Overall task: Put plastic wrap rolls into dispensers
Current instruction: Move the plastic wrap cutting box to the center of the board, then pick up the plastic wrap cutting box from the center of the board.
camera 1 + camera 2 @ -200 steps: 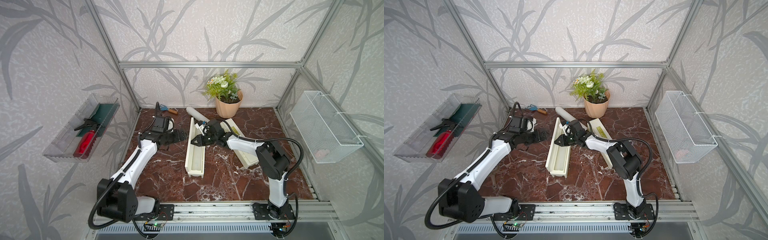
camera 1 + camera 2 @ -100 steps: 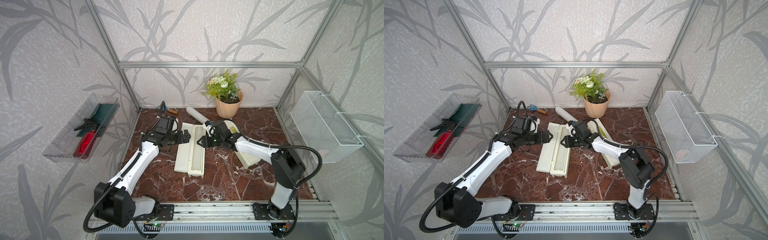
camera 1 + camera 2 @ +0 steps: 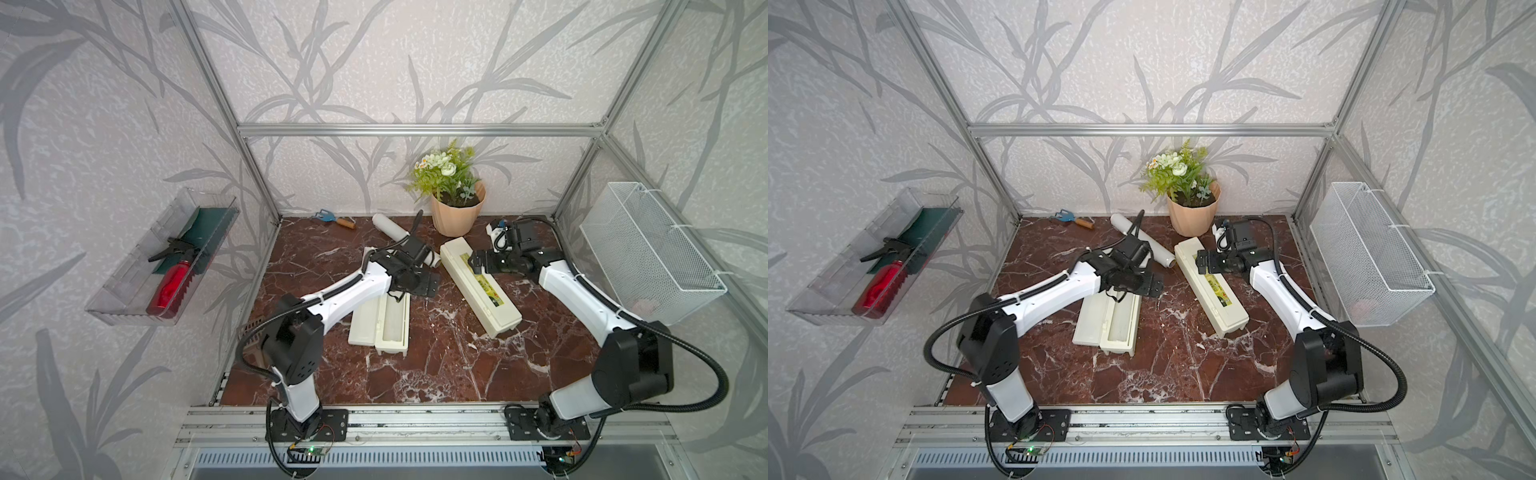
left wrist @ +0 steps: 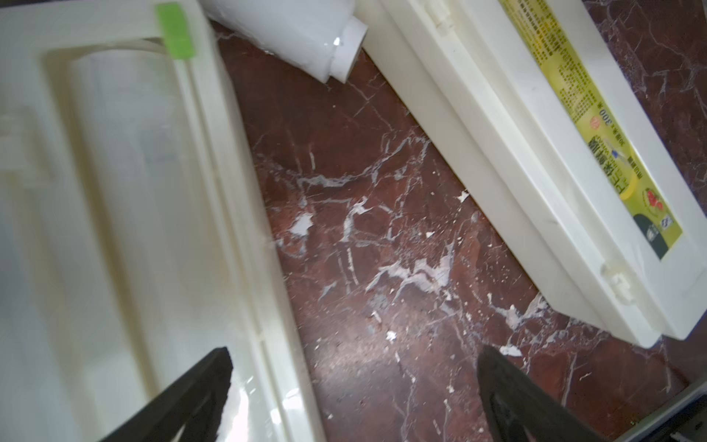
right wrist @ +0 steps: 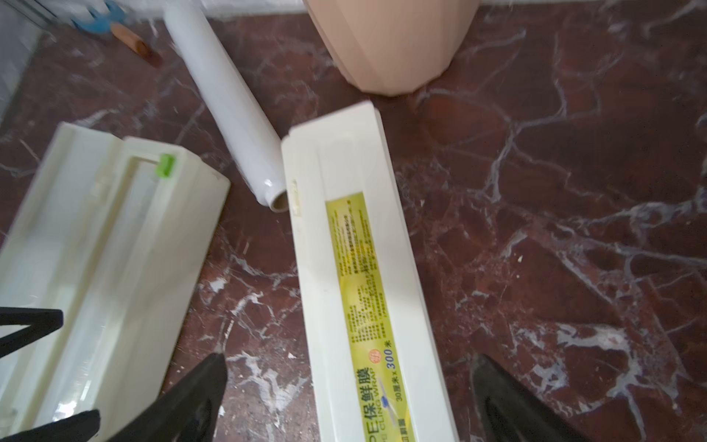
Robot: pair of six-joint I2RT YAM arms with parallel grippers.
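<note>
The left dispenser (image 3: 380,322) lies with its lid folded flat open, and a pale glossy roll (image 5: 95,306) rests in its trough. A second plastic wrap roll (image 3: 388,228) lies loose at the back, its near end touching the shut dispenser (image 3: 480,286) with the yellow-green label (image 5: 363,291). My left gripper (image 3: 422,284) is open above the far end of the open dispenser; in the left wrist view one fingertip (image 4: 218,367) is over the box rim, the other over bare table. My right gripper (image 5: 348,359) is open, straddling the shut dispenser's lid from above without touching it.
A peach flower pot (image 3: 455,212) stands at the back, close behind the shut dispenser. A small blue tool with a wooden handle (image 3: 334,219) lies by the back wall. A white wire basket (image 3: 648,249) hangs on the right wall, a clear tray with a red bottle (image 3: 166,257) on the left.
The right gripper opened, left the left dispenser's far end and swung right over the shut dispenser. The left dispenser's lid dropped flat open. The left gripper moved right across that box.
</note>
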